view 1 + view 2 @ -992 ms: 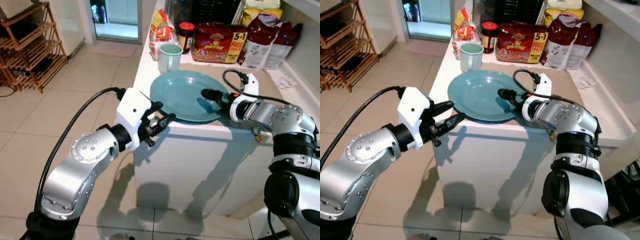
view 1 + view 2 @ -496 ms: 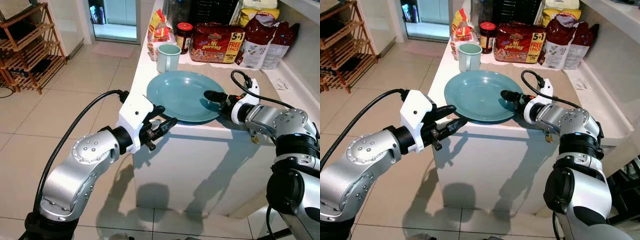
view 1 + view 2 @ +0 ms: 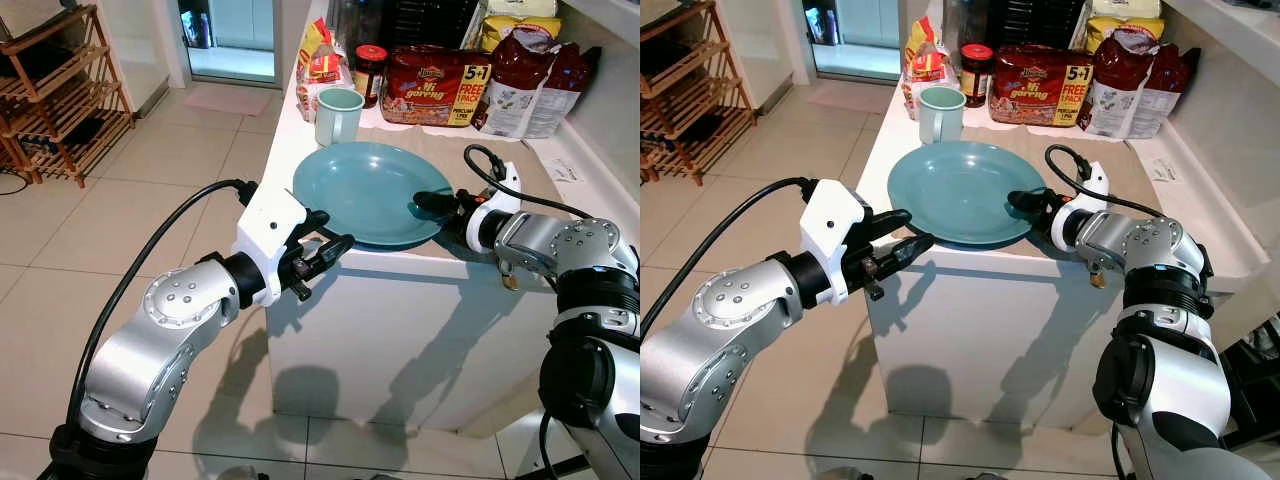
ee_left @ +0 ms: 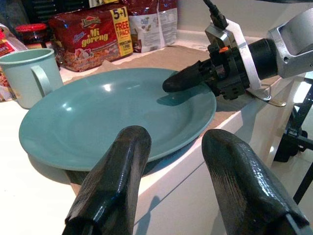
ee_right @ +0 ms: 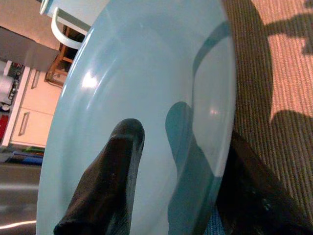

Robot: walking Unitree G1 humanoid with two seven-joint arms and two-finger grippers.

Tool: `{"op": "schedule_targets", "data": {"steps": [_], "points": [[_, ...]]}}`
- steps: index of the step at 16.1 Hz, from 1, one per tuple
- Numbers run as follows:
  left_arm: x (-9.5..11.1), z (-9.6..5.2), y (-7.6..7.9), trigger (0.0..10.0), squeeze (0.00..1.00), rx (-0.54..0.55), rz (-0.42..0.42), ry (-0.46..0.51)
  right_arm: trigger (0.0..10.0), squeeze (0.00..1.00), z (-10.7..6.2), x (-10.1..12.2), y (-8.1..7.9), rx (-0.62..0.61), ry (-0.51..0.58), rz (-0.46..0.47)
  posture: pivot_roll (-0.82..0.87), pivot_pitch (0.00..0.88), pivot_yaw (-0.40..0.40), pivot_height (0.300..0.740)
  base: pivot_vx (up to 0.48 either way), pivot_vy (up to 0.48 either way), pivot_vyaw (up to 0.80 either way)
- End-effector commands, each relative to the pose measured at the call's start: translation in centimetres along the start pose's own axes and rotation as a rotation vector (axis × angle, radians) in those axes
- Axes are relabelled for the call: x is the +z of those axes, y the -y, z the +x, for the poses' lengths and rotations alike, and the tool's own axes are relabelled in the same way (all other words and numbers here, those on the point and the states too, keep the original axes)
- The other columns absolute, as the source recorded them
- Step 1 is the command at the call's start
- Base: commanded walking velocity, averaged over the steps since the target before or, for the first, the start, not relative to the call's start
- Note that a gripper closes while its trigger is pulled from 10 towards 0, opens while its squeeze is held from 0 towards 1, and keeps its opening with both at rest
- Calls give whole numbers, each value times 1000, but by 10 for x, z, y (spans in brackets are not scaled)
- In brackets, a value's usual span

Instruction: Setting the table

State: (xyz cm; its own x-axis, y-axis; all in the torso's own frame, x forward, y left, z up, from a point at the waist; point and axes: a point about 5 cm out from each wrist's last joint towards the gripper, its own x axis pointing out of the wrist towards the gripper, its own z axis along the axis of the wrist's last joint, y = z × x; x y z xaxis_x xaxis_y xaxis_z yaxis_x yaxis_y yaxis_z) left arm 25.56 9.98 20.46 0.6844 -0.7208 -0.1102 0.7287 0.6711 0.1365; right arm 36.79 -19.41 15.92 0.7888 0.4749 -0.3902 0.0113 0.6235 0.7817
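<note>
Right gripper [image 3: 428,203] grasping 1 teal plate [image 3: 365,190] rim, left gripper [image 3: 325,250] released, 1 mug [image 3: 338,115]

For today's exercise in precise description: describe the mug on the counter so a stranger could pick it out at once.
On the white counter, behind the big teal plate near the front edge, stands the mug, before a row of food packets and a red-lidded jar. It is the one pale green, handled cup among printed bags.
</note>
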Motion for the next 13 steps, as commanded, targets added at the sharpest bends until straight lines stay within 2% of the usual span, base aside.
{"op": "schedule_targets", "data": {"steps": [1,5,13], "points": [[2,0,4,10000,0,-18,11,1,0,0,-2,3,-1,-10,-11,-10,72,0,-58,740,0,0,0],[2,0,3,10000,0,-13,21,-4,0,0,-6,11,0,-11,18,-9,72,0,-54,740,0,0,0],[4,1,-2,10000,0,8,37,2,0,0,-11,19,-7,81,81,57,71,0,-41,740,0,0,0]]}}
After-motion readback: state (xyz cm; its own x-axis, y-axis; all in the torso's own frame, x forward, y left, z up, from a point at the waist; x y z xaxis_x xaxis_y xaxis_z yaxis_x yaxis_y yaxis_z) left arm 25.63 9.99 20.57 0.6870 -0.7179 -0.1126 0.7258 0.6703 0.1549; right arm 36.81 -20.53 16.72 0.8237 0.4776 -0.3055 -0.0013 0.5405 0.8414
